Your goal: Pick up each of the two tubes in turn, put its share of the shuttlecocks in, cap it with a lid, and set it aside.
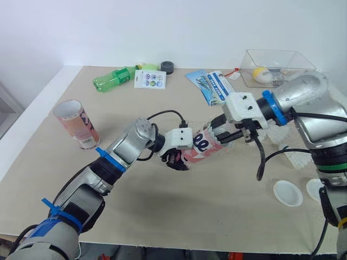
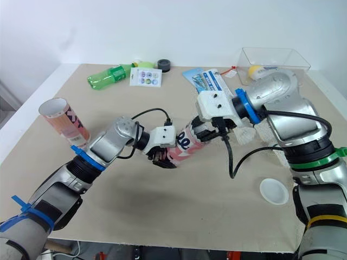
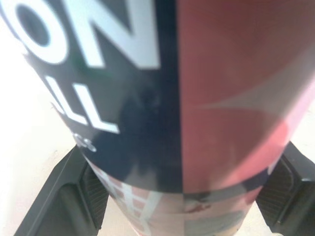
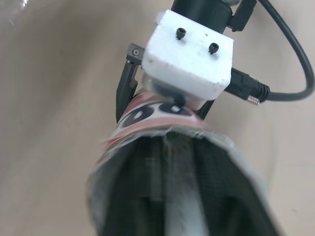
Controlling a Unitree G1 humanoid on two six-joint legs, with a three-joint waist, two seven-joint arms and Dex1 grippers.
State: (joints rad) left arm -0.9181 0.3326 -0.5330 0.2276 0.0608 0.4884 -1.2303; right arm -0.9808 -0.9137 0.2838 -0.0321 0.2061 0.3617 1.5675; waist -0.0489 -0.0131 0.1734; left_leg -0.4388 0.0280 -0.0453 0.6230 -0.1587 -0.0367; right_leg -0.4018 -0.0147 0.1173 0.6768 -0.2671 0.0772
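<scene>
One tube — left jaws clamp it.

A tube slanted across the middle of the desk, between the left gripper and the right gripper; a second tube stood well to its left. Behind lay a bottle, a card just right of it, and leaflets further right. A box sat back right, with a lid and another lid side by side front right.

green bottle lying | card beside | black roll | blue packets | clear box, yellow ball inside
</scene>
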